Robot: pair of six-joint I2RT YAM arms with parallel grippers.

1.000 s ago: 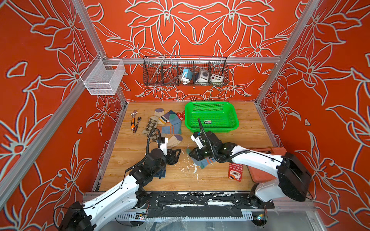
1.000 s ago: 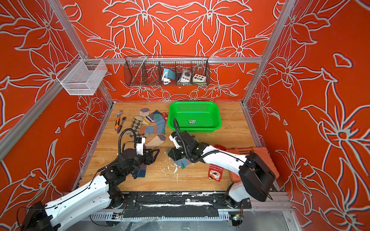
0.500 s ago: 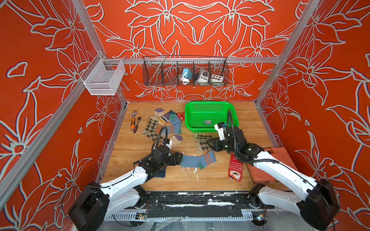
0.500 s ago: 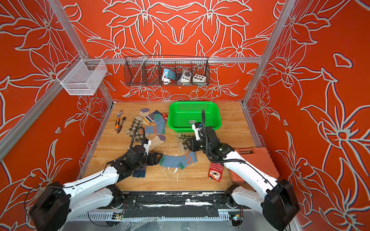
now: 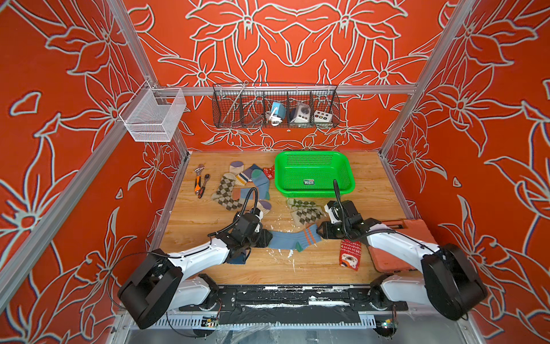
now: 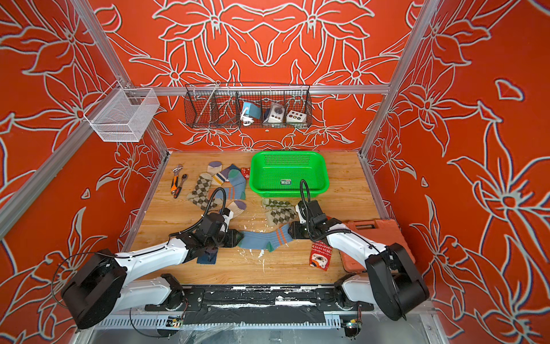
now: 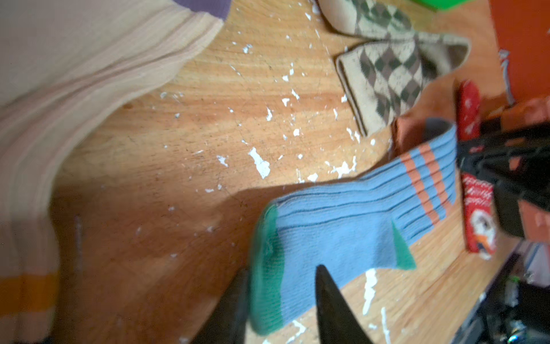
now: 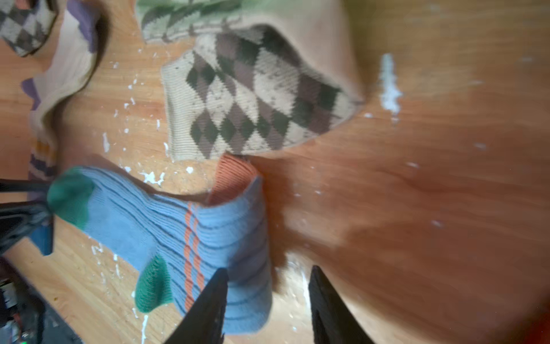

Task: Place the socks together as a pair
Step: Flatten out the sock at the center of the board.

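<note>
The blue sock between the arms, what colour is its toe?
Green toe, clearest in left wrist view.

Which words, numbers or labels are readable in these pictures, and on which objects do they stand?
None can be read.
Sticker in the green basket: too small to read.
White marks on the red sock: blurred, perhaps only a pattern.

Lab robot cell: aluminium frame (image 5: 285,89), printed red walls (image 5: 297,44).
</note>
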